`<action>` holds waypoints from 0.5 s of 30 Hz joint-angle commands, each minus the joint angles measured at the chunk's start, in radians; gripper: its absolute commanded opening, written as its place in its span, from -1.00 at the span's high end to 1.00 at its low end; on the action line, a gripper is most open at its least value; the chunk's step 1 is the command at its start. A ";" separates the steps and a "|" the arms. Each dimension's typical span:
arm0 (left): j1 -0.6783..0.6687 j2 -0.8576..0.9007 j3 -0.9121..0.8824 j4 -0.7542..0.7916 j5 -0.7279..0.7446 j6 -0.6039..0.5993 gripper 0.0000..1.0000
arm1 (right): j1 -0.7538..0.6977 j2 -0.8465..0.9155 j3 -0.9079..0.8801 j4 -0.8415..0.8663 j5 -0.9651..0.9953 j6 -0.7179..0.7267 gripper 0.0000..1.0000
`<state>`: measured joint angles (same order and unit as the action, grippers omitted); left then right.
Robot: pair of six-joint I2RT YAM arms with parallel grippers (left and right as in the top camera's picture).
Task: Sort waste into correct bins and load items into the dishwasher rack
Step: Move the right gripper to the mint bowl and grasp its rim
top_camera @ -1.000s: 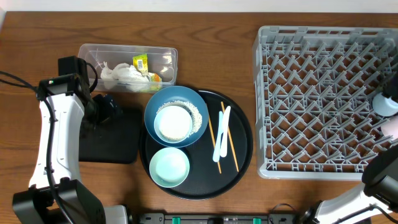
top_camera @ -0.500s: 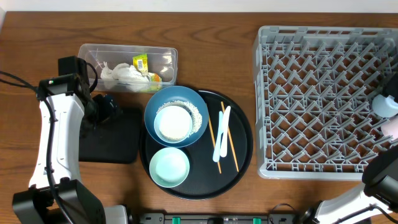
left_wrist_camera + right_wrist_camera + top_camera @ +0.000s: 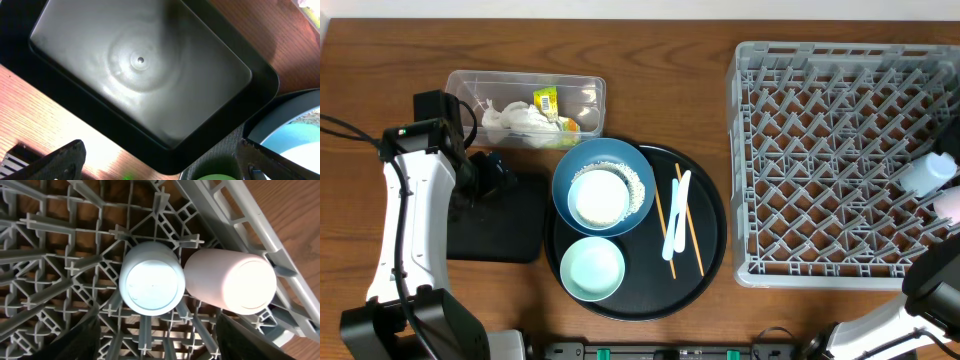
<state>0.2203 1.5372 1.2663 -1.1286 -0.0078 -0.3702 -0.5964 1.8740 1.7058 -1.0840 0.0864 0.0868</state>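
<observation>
We are finding left gripper (image 3: 165, 162) and right gripper (image 3: 162, 340) apart, cup (image 3: 150, 285) sitting upturned at the rack's (image 3: 235, 220) right edge; we are advising a straight lift.

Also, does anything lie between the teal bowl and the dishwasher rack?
Yes. The white spoon and two wooden chopsticks lie on the round black tray between the teal bowl and the dishwasher rack; a pale blue utensil does too.
</observation>
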 commanded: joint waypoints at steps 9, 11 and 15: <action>0.003 -0.013 -0.006 -0.004 -0.015 -0.009 -0.94 | 0.087 -0.067 -0.004 -0.011 -0.553 -0.236 -0.52; 0.003 -0.013 -0.006 -0.004 -0.015 -0.009 -0.94 | 0.148 -0.097 -0.004 -0.022 -0.562 -0.254 -0.54; 0.003 -0.013 -0.006 -0.004 -0.015 -0.009 -0.94 | 0.312 -0.145 -0.004 -0.069 -0.562 -0.277 -0.58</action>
<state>0.2203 1.5372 1.2663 -1.1282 -0.0078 -0.3702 -0.3855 1.7943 1.7042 -1.1324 -0.3954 -0.1337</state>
